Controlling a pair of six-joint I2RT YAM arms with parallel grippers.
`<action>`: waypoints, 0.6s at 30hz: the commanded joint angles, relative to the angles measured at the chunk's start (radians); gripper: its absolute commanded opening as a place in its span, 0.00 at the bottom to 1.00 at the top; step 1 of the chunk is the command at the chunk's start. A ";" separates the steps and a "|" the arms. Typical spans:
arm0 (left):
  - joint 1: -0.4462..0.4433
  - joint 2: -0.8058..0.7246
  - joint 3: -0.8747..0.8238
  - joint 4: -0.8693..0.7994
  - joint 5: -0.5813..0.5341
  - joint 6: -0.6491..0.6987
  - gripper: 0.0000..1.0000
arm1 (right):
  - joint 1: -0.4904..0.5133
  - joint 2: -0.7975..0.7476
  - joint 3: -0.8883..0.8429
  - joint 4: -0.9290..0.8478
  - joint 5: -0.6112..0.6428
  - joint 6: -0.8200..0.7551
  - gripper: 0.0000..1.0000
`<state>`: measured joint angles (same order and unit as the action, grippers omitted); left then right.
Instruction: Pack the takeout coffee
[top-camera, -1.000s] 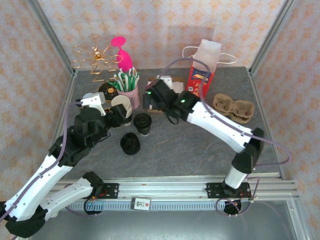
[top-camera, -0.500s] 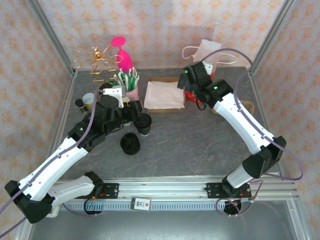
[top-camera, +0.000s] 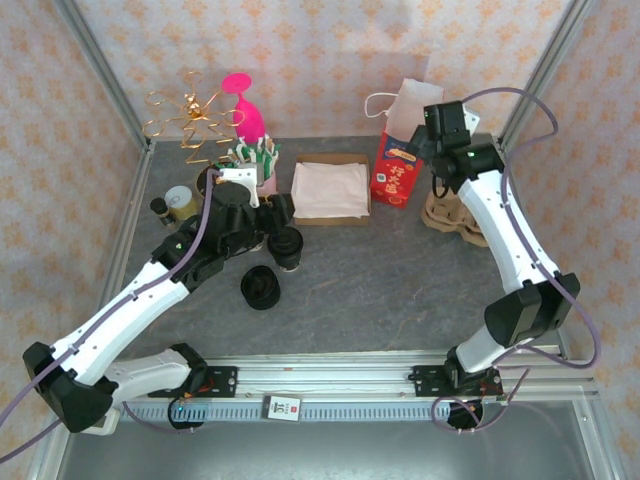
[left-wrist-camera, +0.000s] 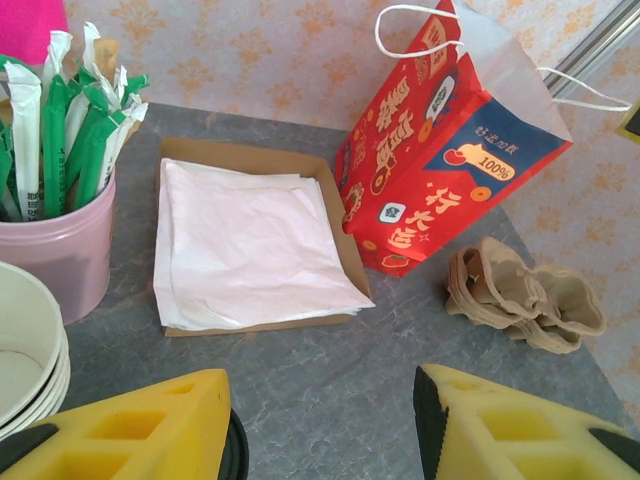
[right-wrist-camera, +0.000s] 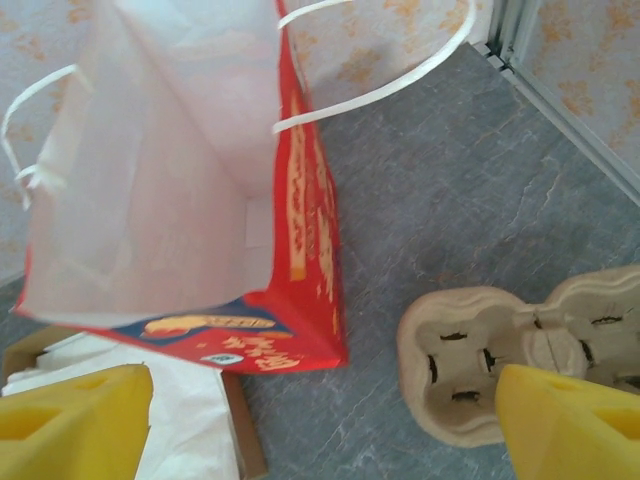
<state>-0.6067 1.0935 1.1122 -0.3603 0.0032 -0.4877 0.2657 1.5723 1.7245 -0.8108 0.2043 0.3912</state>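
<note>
The red paper bag (top-camera: 398, 168) stands open at the back right, its white inside (right-wrist-camera: 160, 160) facing up. A pulp cup carrier (top-camera: 462, 218) lies just right of it. My right gripper (right-wrist-camera: 320, 420) hovers open above the bag's lower corner and the carrier (right-wrist-camera: 460, 360), holding nothing. A black-lidded coffee cup (top-camera: 288, 246) stands mid-table, and a second black cup (top-camera: 260, 288) sits nearer me. My left gripper (left-wrist-camera: 320, 430) is open just behind the lidded cup, whose black rim (left-wrist-camera: 236, 452) shows under the left finger.
A cardboard tray of white napkins (top-camera: 330, 190) lies left of the bag. A pink cup of wrapped straws (left-wrist-camera: 55, 240) and stacked white cups (left-wrist-camera: 25, 345) stand at the left. A gold wire stand (top-camera: 195, 120) sits at the back left.
My right arm swung from over the napkin tray to the back right, above the bag and carrier, its jaws narrowing slightly. My left arm reached forward from the cup stack toward the lidded cup.
</note>
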 joint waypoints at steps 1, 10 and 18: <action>0.007 0.014 0.031 0.046 0.023 0.022 0.54 | -0.069 -0.003 -0.002 0.024 -0.057 -0.017 0.86; 0.007 0.053 0.033 0.078 0.045 0.026 0.54 | -0.260 -0.173 -0.280 0.139 -0.194 -0.024 0.83; 0.006 0.104 0.032 0.111 0.088 0.025 0.53 | -0.433 -0.240 -0.606 0.315 -0.392 -0.102 0.79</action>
<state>-0.6067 1.1854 1.1141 -0.2913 0.0658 -0.4873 -0.1352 1.3258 1.1717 -0.5896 -0.0845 0.3424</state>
